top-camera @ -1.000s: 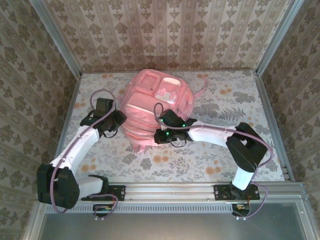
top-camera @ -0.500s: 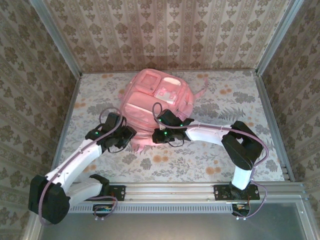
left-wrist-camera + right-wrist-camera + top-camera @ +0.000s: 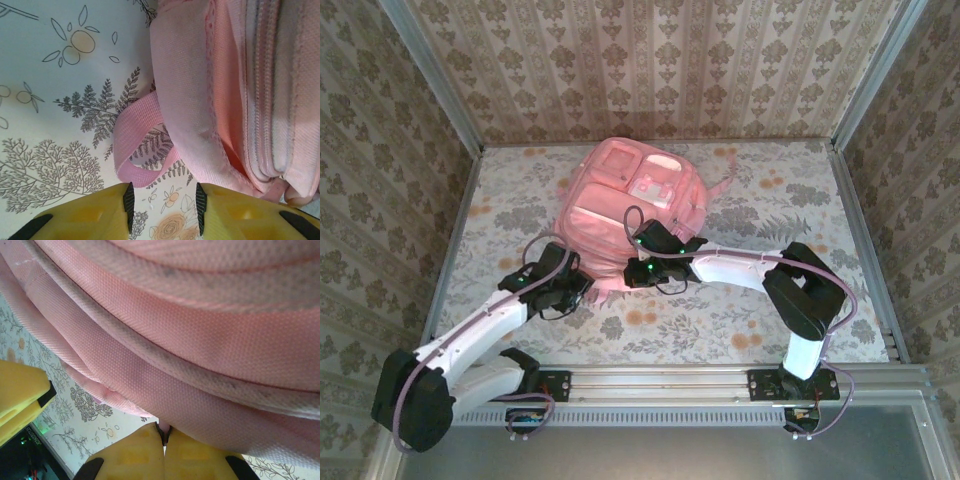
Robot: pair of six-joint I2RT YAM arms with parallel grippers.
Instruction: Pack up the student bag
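The student bag [image 3: 635, 205], a large pink backpack, lies on the flower-patterned table with its pockets facing up. My right gripper [image 3: 632, 268] is at its near edge, shut on a small fold of the pink fabric [image 3: 172, 420]; the pinch [image 3: 164, 432] shows right at the fingertips. My left gripper [image 3: 580, 288] is low at the bag's near-left corner. It [image 3: 164, 192] is open, with only tablecloth between its pads. A pink strap loop [image 3: 137, 150] lies just ahead of the left finger, and the bag's side seam [image 3: 260, 100] runs to the right.
The table [image 3: 770, 210] is walled on three sides by patterned panels [image 3: 650, 60]. A metal rail [image 3: 660, 380] runs along the near edge by the arm bases. One yellow finger of the left gripper [image 3: 20, 390] sits close to the right gripper's left.
My left arm has swung from the bag's left side down to its near-left corner, closer to the right gripper. The right gripper has kept its pinch and barely moved.
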